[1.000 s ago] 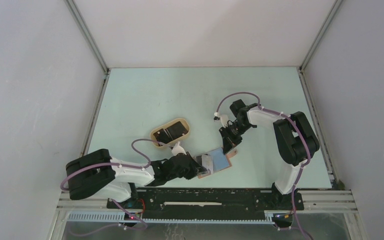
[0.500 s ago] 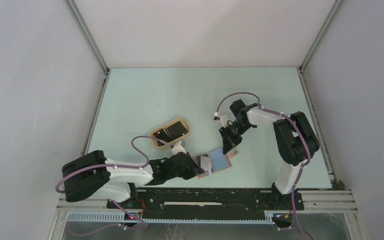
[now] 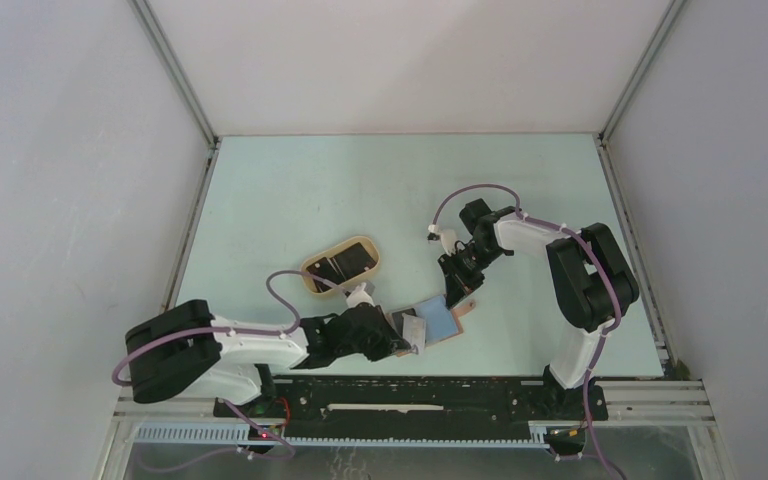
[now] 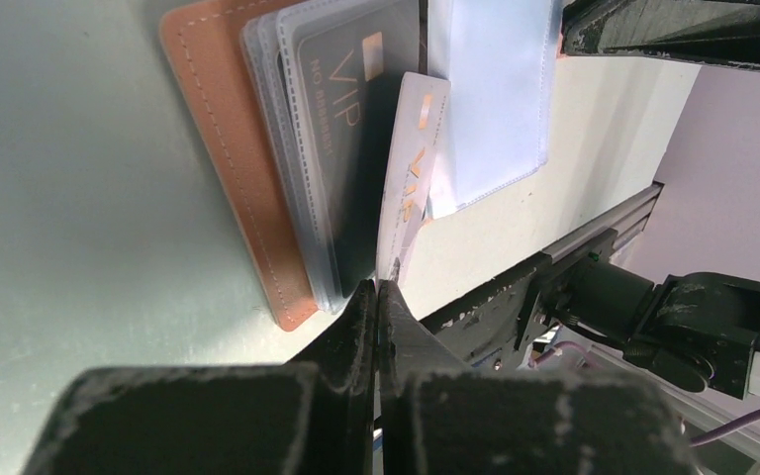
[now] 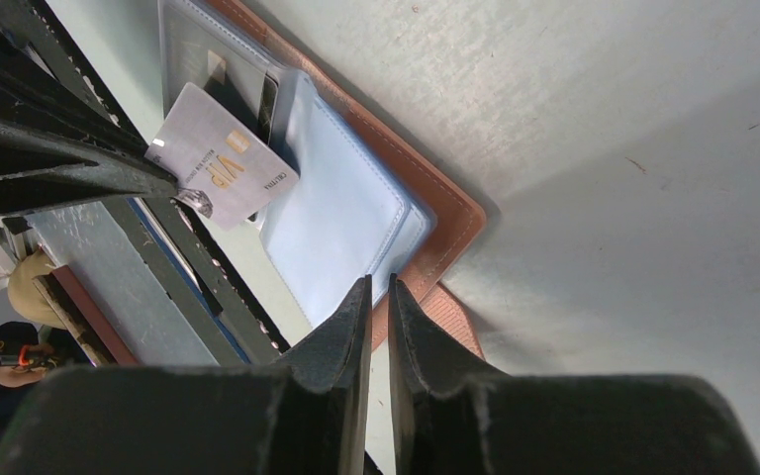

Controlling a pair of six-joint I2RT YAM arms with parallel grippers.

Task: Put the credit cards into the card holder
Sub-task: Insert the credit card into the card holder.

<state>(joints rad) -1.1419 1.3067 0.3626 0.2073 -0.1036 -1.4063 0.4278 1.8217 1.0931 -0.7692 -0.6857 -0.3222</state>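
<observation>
**Pale green table (image 3: pixel 290 190), all the action at its near edge**

Closest in, the left gripper (image 4: pixel 378 289) is clenched hard on one corner of the pale card (image 4: pixel 411 168). Gold VIP lettering is showing, and the card stands tilted up on its edge. Its far end reaches the fold of the open card holder (image 3: pixel 438 320), between the clear sleeves and the light blue pocket (image 4: pixel 495 89). Whether it has entered a slot, I can't tell. Right beside it, a dark card (image 4: pixel 341 109), also marked VIP, sits inside a clear sleeve, with stitched reddish-brown leather framing the stack. The holder lies flat and open on the table, between the two grippers. On its far right side the right gripper (image 5: pixel 377 289) is down with its fingers almost together, nipping the leather rim just beside the snap tab (image 5: pixel 452 319). Further back, off to the left and near the left arm's cable, the tan oval tray (image 3: pixel 376 262) holds more dark cards (image 3: pixel 345 265), lying flat inside it
</observation>
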